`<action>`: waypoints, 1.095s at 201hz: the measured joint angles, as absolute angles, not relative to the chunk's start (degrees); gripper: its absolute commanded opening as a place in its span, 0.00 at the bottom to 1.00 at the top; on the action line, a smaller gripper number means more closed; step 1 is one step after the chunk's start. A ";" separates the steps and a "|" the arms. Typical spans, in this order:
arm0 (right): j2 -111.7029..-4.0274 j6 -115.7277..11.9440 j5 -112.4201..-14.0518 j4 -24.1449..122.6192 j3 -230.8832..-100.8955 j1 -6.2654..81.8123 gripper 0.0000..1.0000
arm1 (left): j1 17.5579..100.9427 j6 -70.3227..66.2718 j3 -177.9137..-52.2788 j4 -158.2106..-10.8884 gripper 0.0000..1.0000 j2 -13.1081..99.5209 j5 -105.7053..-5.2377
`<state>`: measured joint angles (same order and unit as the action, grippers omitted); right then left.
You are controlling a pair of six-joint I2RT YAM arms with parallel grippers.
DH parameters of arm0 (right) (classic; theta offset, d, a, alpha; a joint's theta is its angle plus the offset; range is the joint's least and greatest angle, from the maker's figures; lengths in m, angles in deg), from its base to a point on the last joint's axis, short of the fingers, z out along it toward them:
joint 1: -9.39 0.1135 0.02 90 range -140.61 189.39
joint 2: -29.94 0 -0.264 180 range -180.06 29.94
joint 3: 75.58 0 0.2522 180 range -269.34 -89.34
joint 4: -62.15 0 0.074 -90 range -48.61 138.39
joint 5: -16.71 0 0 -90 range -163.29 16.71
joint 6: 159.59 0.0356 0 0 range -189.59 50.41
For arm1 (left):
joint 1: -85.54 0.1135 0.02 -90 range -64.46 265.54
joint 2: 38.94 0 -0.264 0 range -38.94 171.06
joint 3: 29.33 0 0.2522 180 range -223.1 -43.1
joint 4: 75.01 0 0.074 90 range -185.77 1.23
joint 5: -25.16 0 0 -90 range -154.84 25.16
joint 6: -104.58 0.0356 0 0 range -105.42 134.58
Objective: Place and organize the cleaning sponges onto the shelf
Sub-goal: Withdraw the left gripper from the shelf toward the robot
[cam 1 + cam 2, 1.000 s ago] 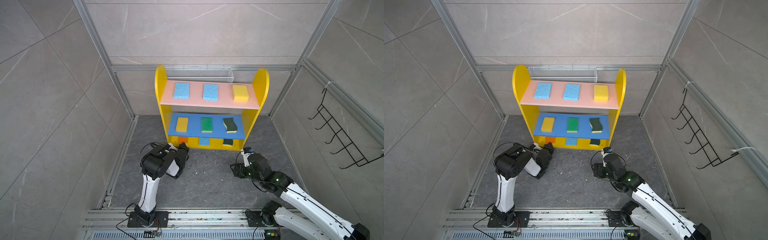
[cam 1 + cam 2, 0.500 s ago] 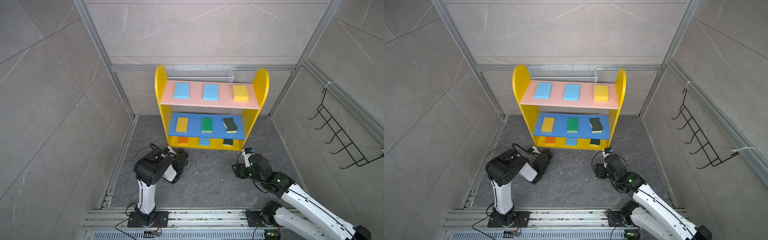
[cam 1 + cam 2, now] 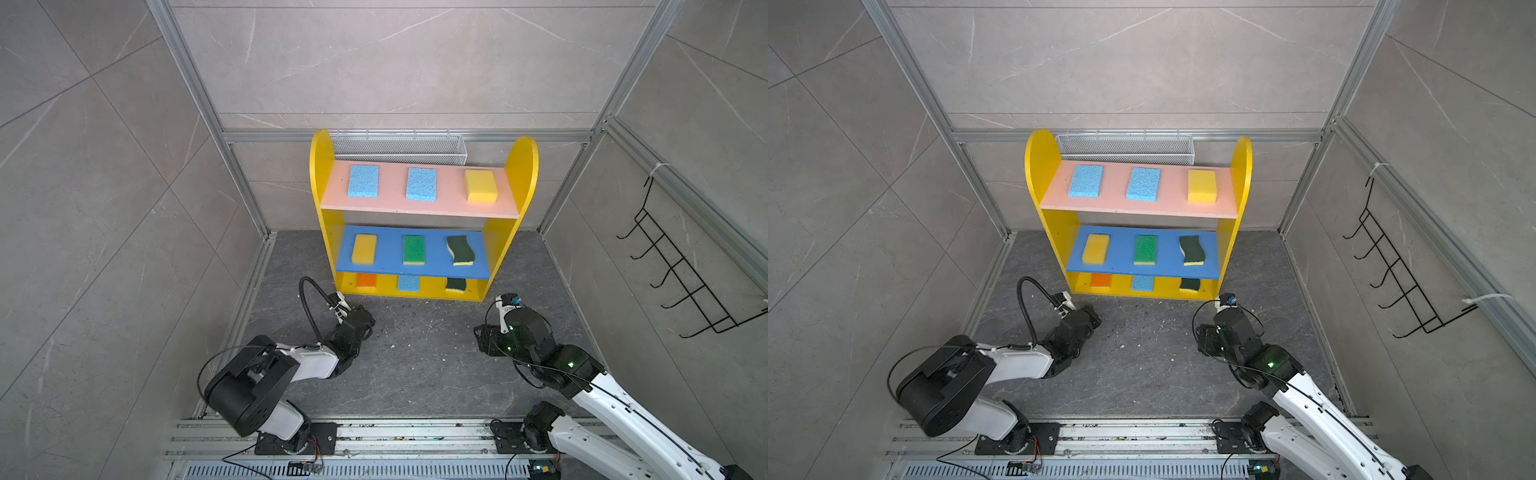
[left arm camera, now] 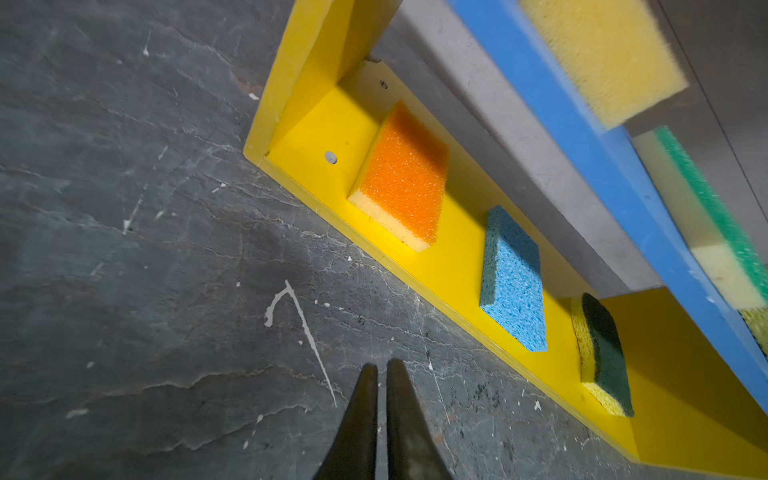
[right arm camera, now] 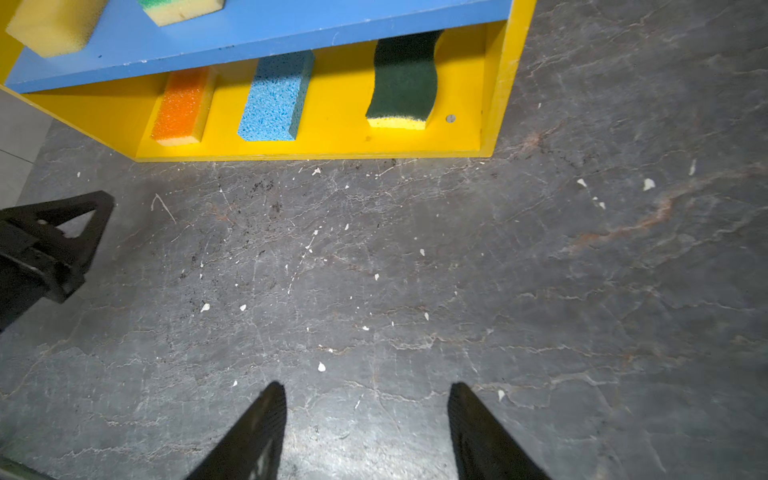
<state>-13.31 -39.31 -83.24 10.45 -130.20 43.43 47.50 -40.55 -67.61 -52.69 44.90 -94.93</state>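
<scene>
The shelf stands at the back wall with the cleaning sponges lying flat on it. Two light blue ones and a yellow one lie on the pink board. A yellow, a green and a wavy dark-green one lie on the blue board. Orange, light blue and dark-green sponges lie on the base. My left gripper hangs low over the floor before the base, shut but for a hairline slit, holding nothing. My right gripper is open and empty over the floor.
A white wire mesh basket hangs behind the shelf. A black hook rack is on the right wall. Metal frame posts line the corners, and a rail runs along the front. The left gripper's side shows in the right wrist view.
My left arm has pulled back from the shelf's base toward the front, lowering its elbow. The right gripper has narrowed a little and barely moved.
</scene>
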 measured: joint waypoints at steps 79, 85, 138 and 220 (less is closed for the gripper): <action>-15.01 -35.88 -91.16 4.36 -140.45 43.43 0.68 | 47.74 -28.36 -70.17 -86.20 0.34 20.07 -96.33; -15.67 -35.72 -91.57 4.05 -141.24 43.43 0.68 | 48.20 -27.46 -70.71 -87.84 0.35 18.95 -95.93; -19.82 -35.68 -95.18 3.09 -148.30 43.41 0.68 | 54.10 -18.61 -81.40 -100.04 0.45 17.33 -91.30; -23.86 -36.62 -99.68 3.18 -152.34 43.43 0.71 | 61.25 -8.88 -88.90 -109.26 0.54 15.26 -89.92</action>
